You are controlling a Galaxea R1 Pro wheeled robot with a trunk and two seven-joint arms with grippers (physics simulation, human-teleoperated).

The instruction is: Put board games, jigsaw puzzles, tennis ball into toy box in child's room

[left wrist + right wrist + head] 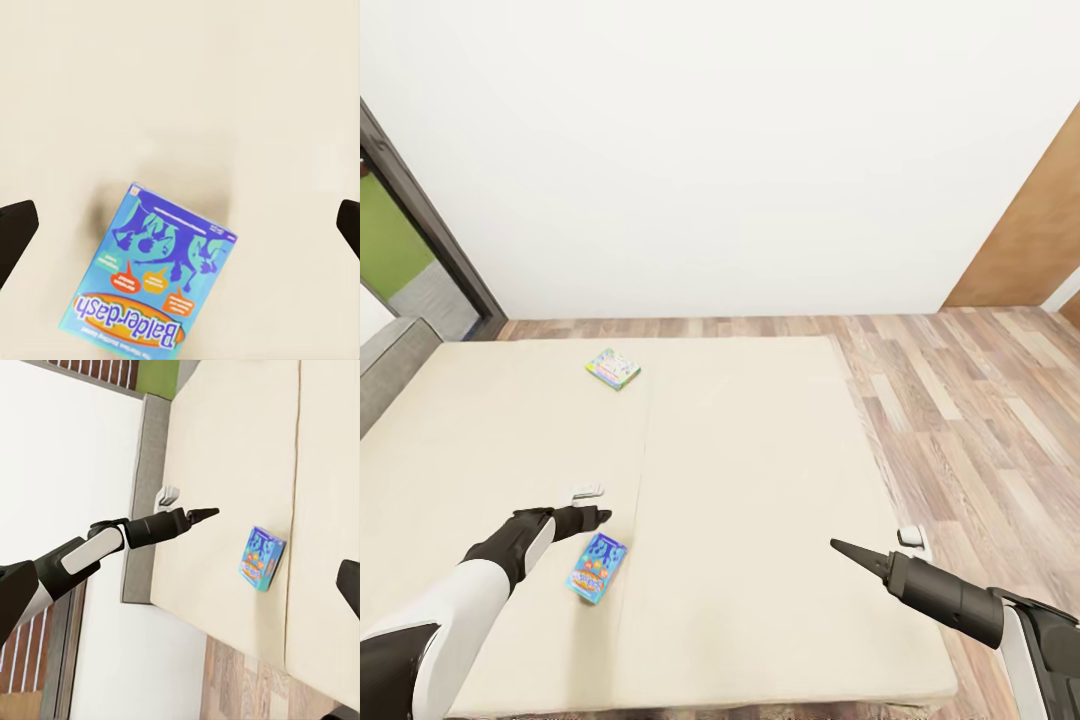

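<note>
Blue board game (pixel 596 567) with purple figures; cream bed (pixel 740 470)

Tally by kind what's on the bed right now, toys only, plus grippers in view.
Blue board game: 1
Pale green board game: 1
Toys on the bed: 2
Grippers: 2, the left gripper hovering beside the blue box, the right gripper over the bed's near right part
Total: 4

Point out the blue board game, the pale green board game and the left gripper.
blue board game (pixel 596 567), head view, middle of its cover.
pale green board game (pixel 613 369), head view, middle of its top face.
left gripper (pixel 598 516), head view, at its fingertips above the bed.
</note>
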